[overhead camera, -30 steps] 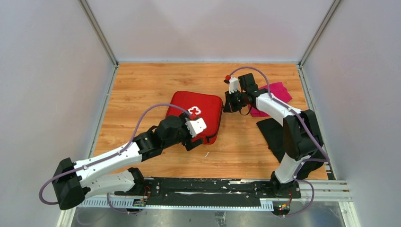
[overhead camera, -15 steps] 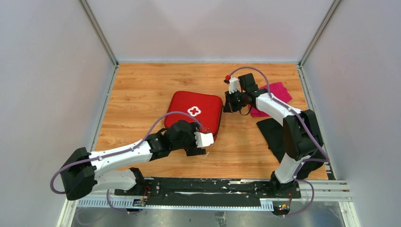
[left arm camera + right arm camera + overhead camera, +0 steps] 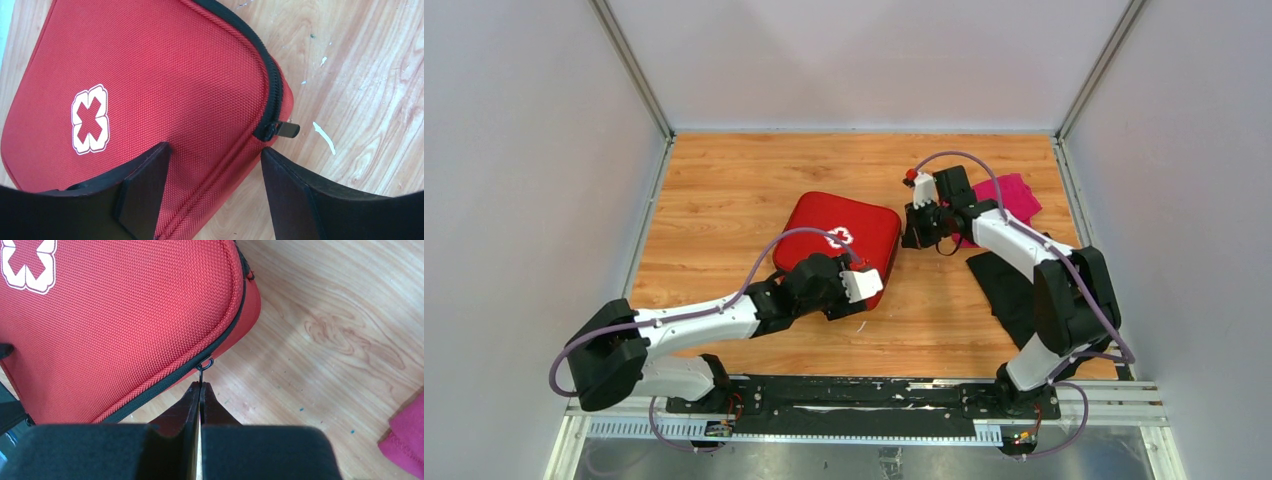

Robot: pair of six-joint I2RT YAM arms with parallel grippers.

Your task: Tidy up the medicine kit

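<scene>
The medicine kit [image 3: 839, 230] is a red zip case with a white cross, lying shut in the middle of the wooden table. My left gripper [image 3: 856, 297] is at its near right corner, open. In the left wrist view the left gripper [image 3: 215, 155] straddles the kit's [image 3: 150, 75] edge: one finger over the lid, the other over bare wood, close to a black zipper pull [image 3: 287, 130]. My right gripper [image 3: 911, 235] is at the kit's right edge. In the right wrist view the right gripper [image 3: 200, 386] is shut on a thin zipper pull [image 3: 202, 371] hanging from the kit's [image 3: 125, 305] zip.
A magenta cloth [image 3: 1014, 195] lies at the back right behind the right arm, its corner showing as magenta cloth [image 3: 407, 440]. A black cloth [image 3: 1004, 275] lies nearer, partly under that arm. A white scrap [image 3: 324, 137] sits on the wood. Grey walls enclose three sides.
My left gripper came down at the near right corner and its jaws narrowed. The right gripper shifted slightly right and nearer, and the kit turned a little with it.
</scene>
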